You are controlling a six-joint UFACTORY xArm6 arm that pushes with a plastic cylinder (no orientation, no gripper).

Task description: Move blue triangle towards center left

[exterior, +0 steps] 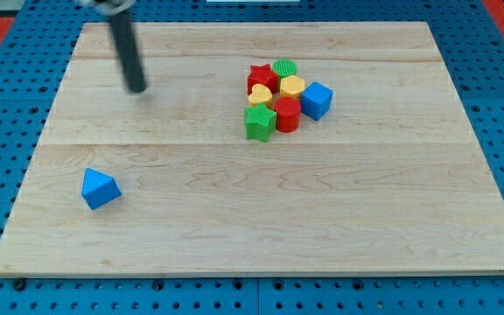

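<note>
The blue triangle (100,188) lies alone on the wooden board (261,227) at the view's lower left. My rod comes down from the view's top left and my tip (136,88) is moving just over the board, above and a little to the right of the blue triangle, well apart from it. Nothing touches the tip.
A tight cluster sits right of centre near the view's top: a red star (262,77), a green cylinder (284,67), a yellow hexagon (292,87), a yellow heart (259,95), a red cylinder (287,114), a green star (258,122) and a blue cube (316,100).
</note>
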